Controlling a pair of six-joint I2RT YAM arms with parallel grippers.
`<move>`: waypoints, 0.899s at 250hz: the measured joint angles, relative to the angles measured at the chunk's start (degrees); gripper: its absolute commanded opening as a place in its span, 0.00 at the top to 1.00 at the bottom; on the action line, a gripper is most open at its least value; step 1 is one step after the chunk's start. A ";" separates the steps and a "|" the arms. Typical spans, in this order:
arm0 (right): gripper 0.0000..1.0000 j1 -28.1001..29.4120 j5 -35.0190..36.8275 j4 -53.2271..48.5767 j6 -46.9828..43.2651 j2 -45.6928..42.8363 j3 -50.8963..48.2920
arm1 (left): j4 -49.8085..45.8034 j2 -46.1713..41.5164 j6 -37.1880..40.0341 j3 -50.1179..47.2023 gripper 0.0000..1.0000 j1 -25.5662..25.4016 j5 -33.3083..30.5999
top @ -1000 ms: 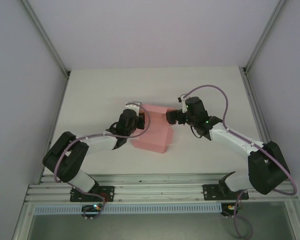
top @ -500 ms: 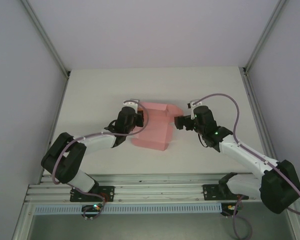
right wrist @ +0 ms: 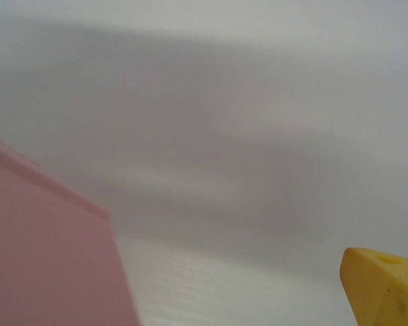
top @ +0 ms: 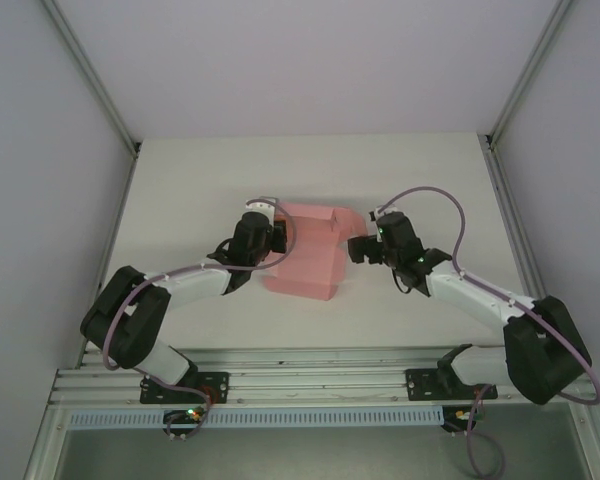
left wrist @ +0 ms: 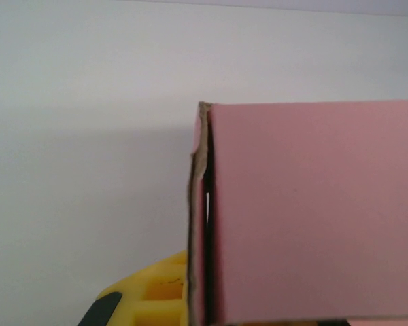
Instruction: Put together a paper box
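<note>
The pale pink paper box (top: 308,255) stands open on the white table between the two arms. My left gripper (top: 278,238) is shut on its left edge. In the left wrist view the doubled card edge (left wrist: 198,224) runs down between the jaws, with one yellow finger (left wrist: 153,295) to its left and the wide pink panel (left wrist: 313,210) to its right. My right gripper (top: 356,247) stands open just off the box's right side, not touching it. In the blurred right wrist view a pink panel (right wrist: 47,265) fills the lower left and one yellow fingertip (right wrist: 384,285) shows at the lower right.
The white table (top: 180,180) is walled on the left, right and back, with metal corner posts (top: 490,140). An aluminium rail (top: 320,385) carries both arm bases along the near edge. Purple cables loop over each wrist.
My right gripper has drawn back to the right, then eased slightly towards the box again. The left gripper has kept its hold and barely moved.
</note>
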 measured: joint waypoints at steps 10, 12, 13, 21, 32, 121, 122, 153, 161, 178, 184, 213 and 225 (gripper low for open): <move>0.00 0.00 -0.63 0.57 -0.39 1.01 1.44 | 0.02 0.00 -0.09 0.00 1.00 0.00 0.26; 0.00 0.00 -0.70 0.70 -0.48 1.20 1.70 | 0.04 0.00 -0.09 0.00 1.00 0.00 0.26; 0.00 0.00 -0.76 0.76 -0.55 1.29 1.84 | 0.04 0.00 -0.09 0.00 1.00 0.00 0.26; 0.00 0.02 -1.11 1.38 -0.81 2.08 2.91 | 0.04 0.00 -0.09 0.00 1.00 0.00 0.44; 0.00 0.02 -1.62 2.08 -1.16 3.04 4.22 | 0.04 0.00 -0.07 0.00 1.00 -0.02 0.50; 0.00 2.05 -3.54 4.48 -2.49 10.27 7.74 | -0.11 0.00 -1.01 0.00 1.00 -0.02 0.61; 0.01 2.10 -3.54 4.52 -2.49 10.36 7.74 | -0.13 0.00 -1.05 0.00 1.00 -0.02 0.61; 0.00 3.78 -1.88 5.95 -2.45 12.39 7.74 | -1.73 0.00 -1.81 0.00 1.00 0.07 0.24; 0.00 4.09 -1.40 6.03 -2.40 12.55 7.74 | -2.05 0.00 -1.97 0.00 1.00 0.07 0.20; 0.00 4.42 -0.46 6.32 -2.27 12.55 7.74 | -2.56 0.00 -2.25 0.00 1.00 0.09 0.15; 0.00 4.44 -0.24 6.40 -2.25 12.48 7.74 | -2.62 0.00 -2.32 0.00 1.00 0.09 0.09; 0.00 4.55 0.72 6.25 -2.27 10.64 7.13 | -2.75 0.00 -2.62 0.00 1.00 0.11 0.00; 0.00 4.55 0.90 6.10 -2.27 8.79 6.29 | -2.73 0.00 -2.69 0.00 1.00 0.31 0.00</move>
